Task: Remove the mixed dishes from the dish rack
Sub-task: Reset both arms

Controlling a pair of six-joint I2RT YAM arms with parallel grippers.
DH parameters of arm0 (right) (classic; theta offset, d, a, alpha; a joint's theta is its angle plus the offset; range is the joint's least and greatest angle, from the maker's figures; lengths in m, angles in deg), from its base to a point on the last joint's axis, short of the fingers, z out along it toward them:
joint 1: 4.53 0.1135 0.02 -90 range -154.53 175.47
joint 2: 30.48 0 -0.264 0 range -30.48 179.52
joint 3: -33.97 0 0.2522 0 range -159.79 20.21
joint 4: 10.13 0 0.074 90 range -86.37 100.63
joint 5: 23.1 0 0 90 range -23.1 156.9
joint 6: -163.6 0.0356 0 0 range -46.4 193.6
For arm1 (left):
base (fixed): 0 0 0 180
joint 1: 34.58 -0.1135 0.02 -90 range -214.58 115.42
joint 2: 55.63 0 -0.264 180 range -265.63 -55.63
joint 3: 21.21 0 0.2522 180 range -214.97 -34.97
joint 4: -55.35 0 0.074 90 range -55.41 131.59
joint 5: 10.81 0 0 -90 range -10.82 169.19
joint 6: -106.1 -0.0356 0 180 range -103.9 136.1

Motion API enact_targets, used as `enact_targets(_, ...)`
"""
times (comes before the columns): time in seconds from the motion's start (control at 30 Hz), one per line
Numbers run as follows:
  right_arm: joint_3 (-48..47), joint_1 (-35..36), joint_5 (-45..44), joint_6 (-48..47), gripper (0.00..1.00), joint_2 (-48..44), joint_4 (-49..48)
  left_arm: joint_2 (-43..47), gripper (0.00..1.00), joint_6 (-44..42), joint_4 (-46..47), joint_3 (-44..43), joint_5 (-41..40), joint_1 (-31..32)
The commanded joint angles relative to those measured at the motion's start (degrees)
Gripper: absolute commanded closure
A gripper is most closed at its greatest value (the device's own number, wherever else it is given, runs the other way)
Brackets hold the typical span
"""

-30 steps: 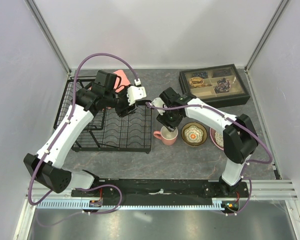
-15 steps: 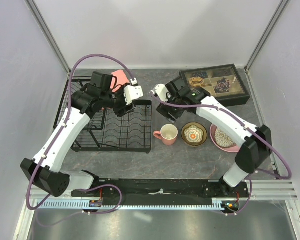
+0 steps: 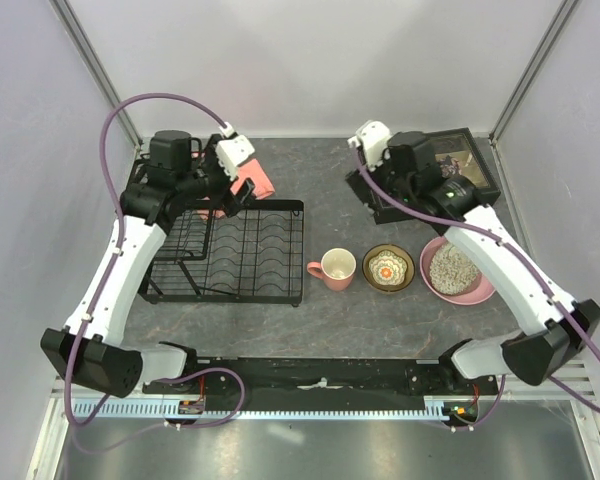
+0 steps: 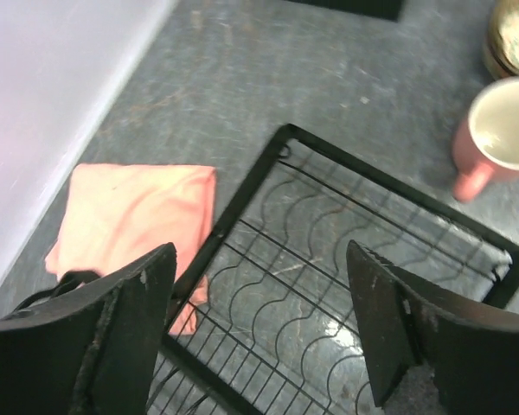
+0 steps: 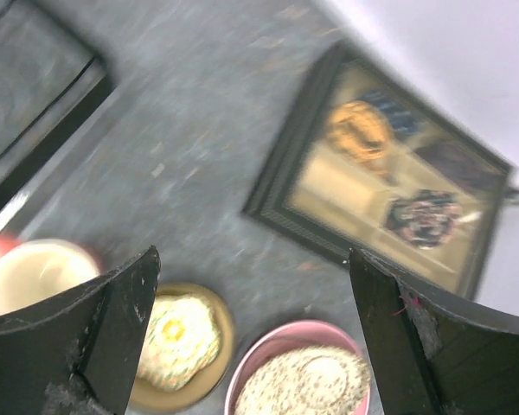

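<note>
Sitting in a row on the table (image 3: pixel 320 185), right of the dish rack (image 3: pixel 250 255): pink mug (image 3: pixel 332 268), floral brown bowl (image 3: pixel 388 268), and grey speckled bowl (image 3: pixel 450 266) resting in the pink plate (image 3: pixel 483 290). Left gripper (image 4: pixel 259 259) is hovering spread wide over the rack's far corner by the pink cloth (image 4: pixel 138 216). Right gripper (image 5: pixel 251 259) is hanging wide open over the dishes, near the trinket tray (image 5: pixel 389 173).
</note>
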Motion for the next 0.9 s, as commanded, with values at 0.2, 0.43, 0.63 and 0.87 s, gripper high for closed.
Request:
enact_targets(0.2,5.3,-13.3,-3.9,7.7,0.02,-8.2,-19.6,5.6,0.05,17.7,18.5,4.8,-6.1,-7.7)
enact_targets(0.43,13.4,-16.8,-6.4,11.8,0.02,-9.9,-30.8,7.2,0.01,26.6,25.4,7.7,-12.8,-11.9)
enact_targets(0.63,15.2,-16.9,-11.3,11.5,0.02,-9.3,-32.6,8.6,0.01,29.4,30.2,11.3,-15.6,-13.6)
enact_targets(0.87,17.6,-16.8,-12.3,11.7,0.02,-10.6,-33.9,8.5,0.01,29.8,31.9,13.3,-15.8,-14.2)
